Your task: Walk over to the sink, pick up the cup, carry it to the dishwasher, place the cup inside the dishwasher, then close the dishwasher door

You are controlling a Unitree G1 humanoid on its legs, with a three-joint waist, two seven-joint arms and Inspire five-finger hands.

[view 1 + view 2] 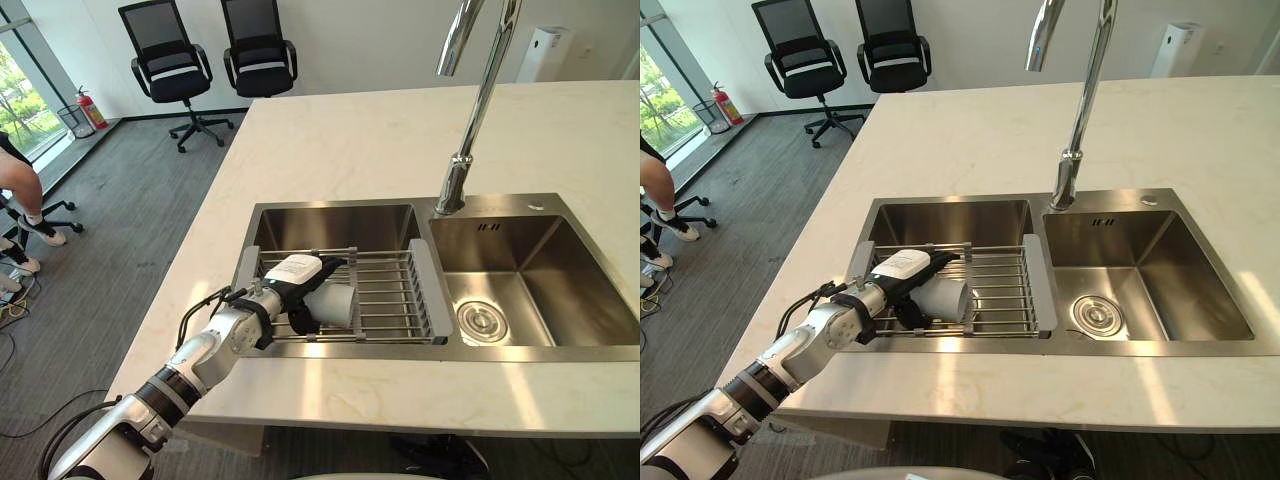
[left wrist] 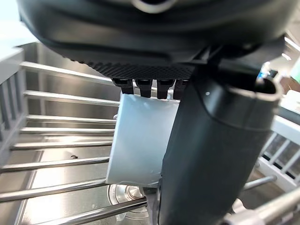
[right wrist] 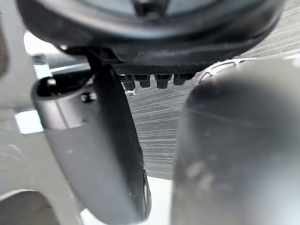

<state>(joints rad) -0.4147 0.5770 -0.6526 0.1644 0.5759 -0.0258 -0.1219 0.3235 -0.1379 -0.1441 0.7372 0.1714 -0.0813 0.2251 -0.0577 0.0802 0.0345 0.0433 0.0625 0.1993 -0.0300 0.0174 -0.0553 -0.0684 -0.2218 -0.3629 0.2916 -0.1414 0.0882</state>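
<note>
A pale grey cup (image 1: 336, 304) lies on its side on a wire drying rack (image 1: 392, 296) set across the left basin of a double steel sink (image 1: 545, 352). My left hand (image 1: 291, 274) reaches in over the counter edge and is open around the cup, fingers over its far side and thumb at its near side. In the left wrist view the cup (image 2: 139, 140) shows past the fingers, with the thumb (image 2: 212, 150) in front of it. My right hand (image 3: 96, 154) hangs over grey floor, its fingers relaxed and holding nothing.
A tall chrome faucet (image 1: 472, 120) rises behind the divider between the basins. The pale stone counter (image 1: 360, 140) surrounds the sink. Two black office chairs (image 1: 170, 65) stand at the far wall. A seated person's leg (image 1: 22, 195) shows at the left edge.
</note>
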